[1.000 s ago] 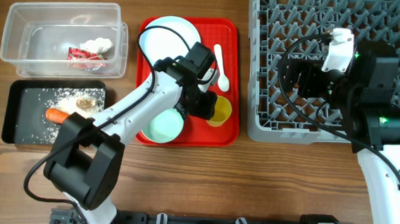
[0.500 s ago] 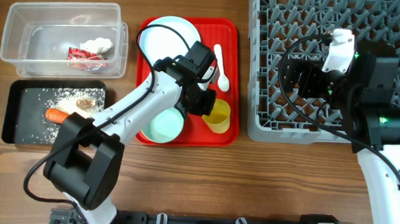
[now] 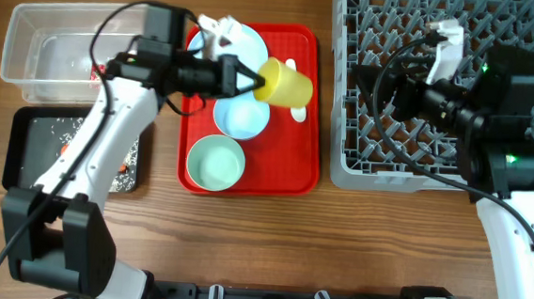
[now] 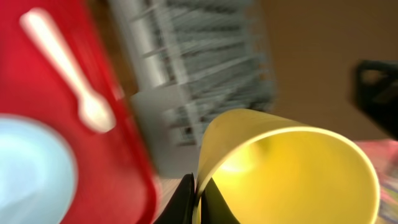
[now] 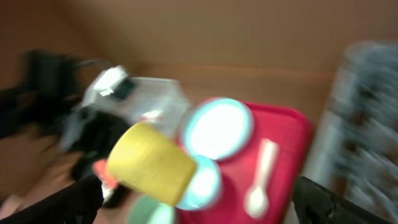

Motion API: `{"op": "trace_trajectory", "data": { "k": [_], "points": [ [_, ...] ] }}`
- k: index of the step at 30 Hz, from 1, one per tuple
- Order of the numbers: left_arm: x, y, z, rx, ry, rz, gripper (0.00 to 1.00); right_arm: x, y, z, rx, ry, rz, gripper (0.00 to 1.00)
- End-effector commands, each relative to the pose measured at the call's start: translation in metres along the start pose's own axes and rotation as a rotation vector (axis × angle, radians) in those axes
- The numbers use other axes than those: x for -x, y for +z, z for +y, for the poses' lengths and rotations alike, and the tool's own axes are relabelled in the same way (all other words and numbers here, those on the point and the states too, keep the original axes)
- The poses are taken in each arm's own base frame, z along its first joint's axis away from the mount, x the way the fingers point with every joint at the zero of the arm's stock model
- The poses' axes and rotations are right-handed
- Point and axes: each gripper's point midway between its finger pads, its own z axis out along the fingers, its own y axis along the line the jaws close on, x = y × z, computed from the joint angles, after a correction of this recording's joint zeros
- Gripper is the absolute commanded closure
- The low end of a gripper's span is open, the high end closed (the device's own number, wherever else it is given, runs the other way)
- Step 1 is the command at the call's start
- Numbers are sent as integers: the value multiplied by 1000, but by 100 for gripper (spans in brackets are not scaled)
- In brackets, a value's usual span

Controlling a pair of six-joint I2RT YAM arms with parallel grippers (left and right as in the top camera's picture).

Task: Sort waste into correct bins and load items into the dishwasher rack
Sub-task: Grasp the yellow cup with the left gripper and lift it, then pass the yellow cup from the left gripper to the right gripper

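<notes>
Wood table [image 3: 242,242]: red tray [image 3: 290,161] holds two bowls [image 3: 216,162], spoon [image 4: 62,65]; left jaws clamp yellow cup [image 3: 286,83]; right jaws spread.

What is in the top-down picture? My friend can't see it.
The left gripper holds a yellow cup tipped sideways above a red tray carrying a pale blue bowl and a pale green bowl. A grey rack sits beside the tray.

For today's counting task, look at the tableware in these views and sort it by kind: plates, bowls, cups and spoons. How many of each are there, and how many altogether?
Plates: 1 (pale blue plate)
Bowls: 2 (blue bowl, green bowl)
Cups: 1 (yellow cup)
Spoons: 1 (white spoon)
Total: 5
</notes>
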Motion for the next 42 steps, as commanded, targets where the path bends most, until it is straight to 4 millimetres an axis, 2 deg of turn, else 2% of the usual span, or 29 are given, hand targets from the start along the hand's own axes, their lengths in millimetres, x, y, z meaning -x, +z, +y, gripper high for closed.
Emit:
{"op": "trace_trajectory", "data": {
  "k": [1,3,10,15,27,42],
  "points": [
    [1,-25,-52,-327,72,36,96,-3,0,61,440,-128,27,0],
    [1,-28,-57,-360,87,39,96,-5,0,68,533,-157,28,0],
    [3,-30,-65,-397,91,45,96,-23,16,60,698,-147,67,0],
    [9,-27,-73,-410,93,47,96,-32,31,57,723,-125,95,0],
    [1,-8,-97,-448,157,89,96,-29,42,80,763,-199,80,2],
    [1,-5,-100,-448,180,87,96,-32,47,89,770,-201,91,37]
  ]
}}
